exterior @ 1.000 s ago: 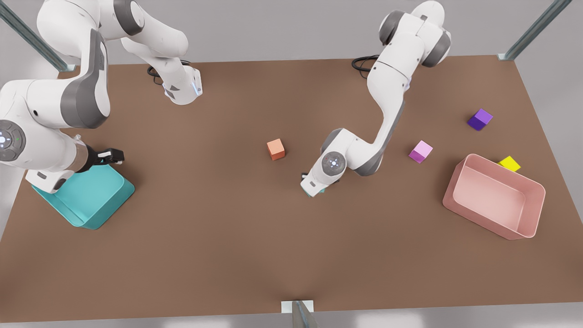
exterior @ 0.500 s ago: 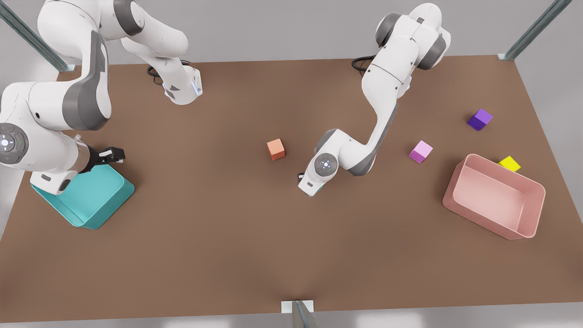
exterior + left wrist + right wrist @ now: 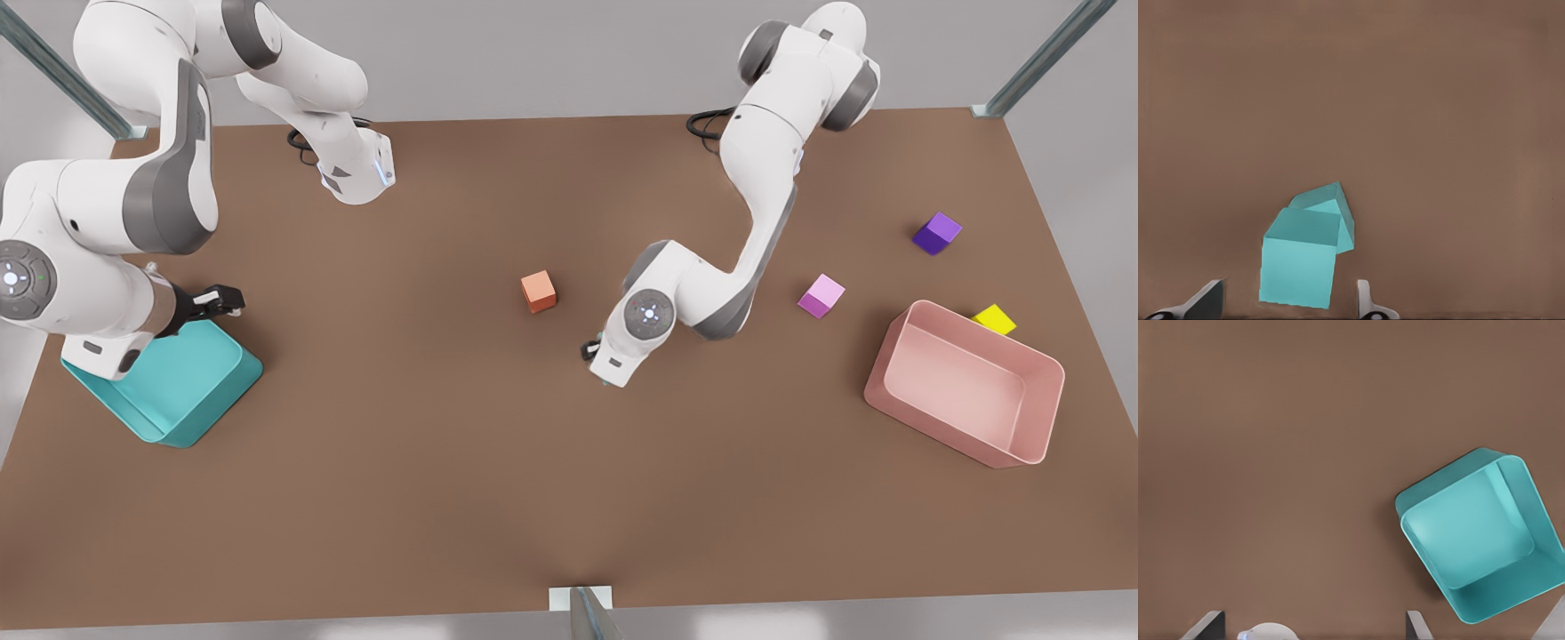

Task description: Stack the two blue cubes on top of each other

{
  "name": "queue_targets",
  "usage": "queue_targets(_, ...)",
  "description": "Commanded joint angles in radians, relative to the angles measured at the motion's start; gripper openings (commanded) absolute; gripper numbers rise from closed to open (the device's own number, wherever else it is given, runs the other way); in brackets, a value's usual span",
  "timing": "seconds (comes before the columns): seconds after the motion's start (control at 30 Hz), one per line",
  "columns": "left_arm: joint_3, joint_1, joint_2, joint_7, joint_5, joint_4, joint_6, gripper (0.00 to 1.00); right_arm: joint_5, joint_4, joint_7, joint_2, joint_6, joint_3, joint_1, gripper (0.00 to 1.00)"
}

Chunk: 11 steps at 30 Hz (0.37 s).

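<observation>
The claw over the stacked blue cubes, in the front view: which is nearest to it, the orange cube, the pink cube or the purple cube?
Measured from the left claw, open above the two blue cubes:
1. Orange cube, close by, toward the front view's left.
2. Pink cube, toward the front view's right.
3. Purple cube, farthest right.

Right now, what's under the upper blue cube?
The second blue cube, rotated off-square beneath the upper cube. Their contact face and the table directly below are covered.

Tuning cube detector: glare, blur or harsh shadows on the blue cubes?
Left wrist view: none; near blue cube and far blue cube sharp, faces shaded differently, soft shadow. Front view: diffuse light, left gripper covers them; right gripper waits by teal bin.
</observation>
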Motion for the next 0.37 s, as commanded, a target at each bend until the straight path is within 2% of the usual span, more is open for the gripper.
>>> queue_targets(0.0,0.002,0.065,-0.013,-0.044,0.098,0.224,-0.593,1.00,0.000,0.000,-0.025,-0.001,-0.001,0.000,0.000,1.00)
queue_targets(0.1,-0.005,0.288,-0.153,0.633,0.222,0.232,-0.704,1.00,0.000,0.000,-0.025,-0.001,-0.001,0.000,0.000,1.00)
queue_targets(0.13,-0.014,0.365,-0.257,0.906,0.221,0.068,-0.604,1.00,0.002,0.000,-0.025,-0.001,-0.001,0.002,0.000,1.00)
queue_targets(0.17,-0.014,0.370,-0.342,0.964,0.221,-0.055,-0.509,1.00,0.002,0.000,-0.025,-0.001,-0.001,0.000,0.000,1.00)
queue_targets(0.23,0.002,0.367,-0.349,0.963,0.222,0.000,-0.607,1.00,0.006,0.000,-0.025,-0.001,-0.001,0.002,0.000,1.00)
queue_targets(0.33,0.002,0.358,-0.348,0.963,0.221,0.000,-0.610,1.00,0.006,0.000,-0.025,-0.001,-0.001,0.000,0.000,1.00)
